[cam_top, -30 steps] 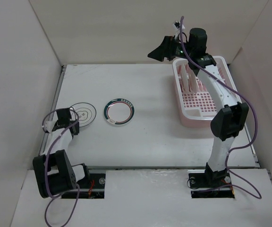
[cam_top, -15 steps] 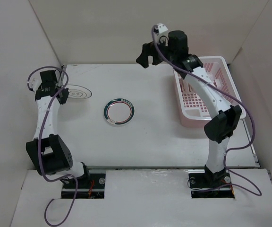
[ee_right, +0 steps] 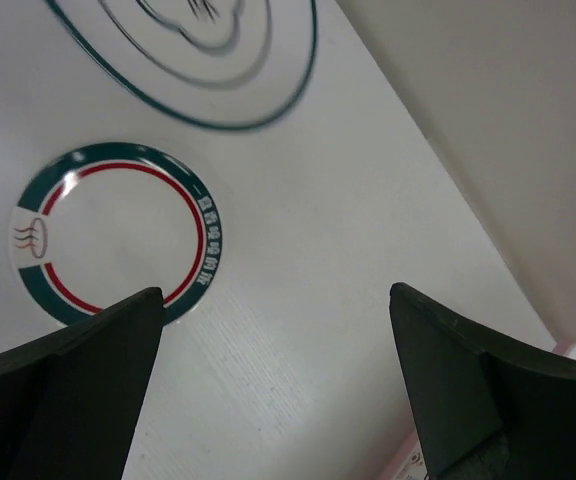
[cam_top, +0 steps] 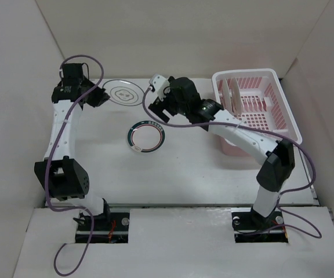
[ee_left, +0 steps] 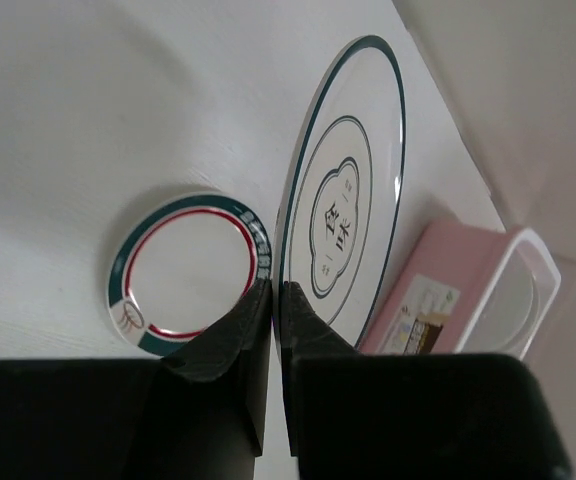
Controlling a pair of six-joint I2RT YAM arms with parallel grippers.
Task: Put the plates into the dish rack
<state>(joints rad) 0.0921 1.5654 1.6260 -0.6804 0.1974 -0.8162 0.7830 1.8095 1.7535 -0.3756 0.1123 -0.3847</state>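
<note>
Top view: fixed, high behind the arm bases, looking down and forward over the whole table (cam_top: 202, 168), rack (cam_top: 245, 73) included.

Left wrist view: close, tilted, aimed past the left gripper (ee_left: 276, 292) along the ringed plate (ee_left: 353, 190) toward the green plate (ee_left: 188, 268) and a rack corner.

Right wrist view: low and near, facing down at the table between the right gripper (ee_right: 276, 292) fingers.

Common to all three: both plates.

The ringed plate (cam_top: 124, 92), at eleven o'clock, was marked white with thin dark-teal rings and a centre motif. The banded plate (cam_top: 146, 136), centred, was edged dark green and lined red. The rack (cam_top: 243, 73), at two o'clock, was coloured pink, rimmed white.
</note>
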